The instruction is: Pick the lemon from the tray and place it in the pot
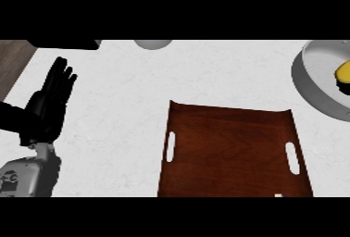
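Left hand: I see my left hand [49,99] at the view's left side, fingers straight and spread a little, pointing up the counter, holding nothing. Its grey forearm comes in from the lower left corner.
Right hand: I can only make out a dark shape inside the pot beside the lemon, cut by the right edge; I cannot tell whether it is my right hand or how its fingers stand.
Lemon: the lemon [343,71] shows as a yellow patch inside the pot, far to the right of my left hand and slightly higher in the view, partly cut off by the edge.
Pot: the grey pot [309,81] sits at the upper right, well apart from my left hand.
Tray: the brown wooden tray [232,152] lies to the right of my left hand and lower, with a slot handle on each side.
Counter: the white counter [116,129] lies under the hand and all round the tray.
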